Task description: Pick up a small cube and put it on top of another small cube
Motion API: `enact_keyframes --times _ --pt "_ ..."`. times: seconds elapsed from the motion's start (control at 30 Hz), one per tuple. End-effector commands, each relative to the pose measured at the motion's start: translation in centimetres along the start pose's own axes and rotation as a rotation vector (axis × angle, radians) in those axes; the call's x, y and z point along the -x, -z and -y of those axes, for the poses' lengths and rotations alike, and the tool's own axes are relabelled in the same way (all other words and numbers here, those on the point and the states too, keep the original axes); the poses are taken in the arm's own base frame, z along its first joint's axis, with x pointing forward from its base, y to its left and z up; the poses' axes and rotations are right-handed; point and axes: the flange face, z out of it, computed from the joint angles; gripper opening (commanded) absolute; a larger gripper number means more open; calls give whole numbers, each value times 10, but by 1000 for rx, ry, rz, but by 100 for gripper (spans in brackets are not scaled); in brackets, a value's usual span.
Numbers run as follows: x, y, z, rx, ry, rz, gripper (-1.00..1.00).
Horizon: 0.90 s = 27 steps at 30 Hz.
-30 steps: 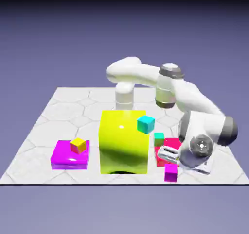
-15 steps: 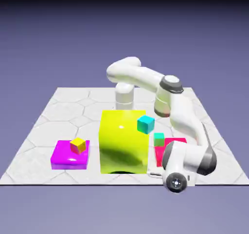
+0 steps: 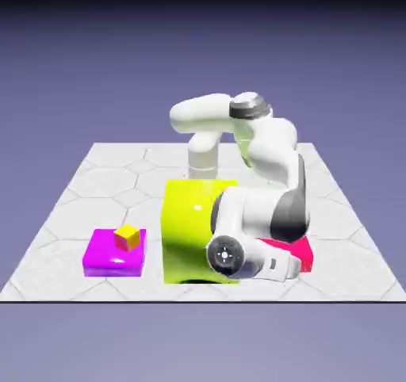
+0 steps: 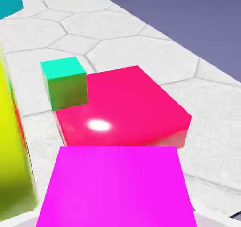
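The small purple-magenta cube (image 4: pixel 115 183) fills the bottom of the hand view, and my gripper (image 4: pixel 117 219) is shut on it; the cube hides both fingertips. A corner of the cyan cube (image 4: pixel 8 0) shows at the top left of the hand view, beyond the big yellow block (image 4: pixel 12 150). In the exterior view the white arm (image 3: pixel 262 214) bends low in front of the yellow block (image 3: pixel 186 226) and covers both small cubes and the fingers.
A red block (image 4: pixel 124 106) lies just ahead of the held cube, with a green cube with a teal top (image 4: pixel 65 82) at its far left corner. A flat magenta slab (image 3: pixel 107 257) carrying a small yellow cube (image 3: pixel 127 237) sits at the exterior view's left.
The gripper went from open to shut, closing on the purple cube. The hand swung from the exterior view's right toward the yellow block's front, and the arm now hides the cyan cube.
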Motion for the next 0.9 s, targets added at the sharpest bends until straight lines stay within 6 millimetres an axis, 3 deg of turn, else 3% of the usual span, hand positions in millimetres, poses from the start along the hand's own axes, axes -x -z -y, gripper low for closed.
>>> enact_keyframes --times 0.0,0.2,0.4,0.8,0.87 --pt "2 7 8 15 -14 -19 -100" --pt "9 38 58 72 -86 -115 -100" --pt "5 52 103 86 -132 -176 -100" --pt "-43 56 191 75 -161 -134 -100" --pt "-44 56 192 75 -161 -133 -100"
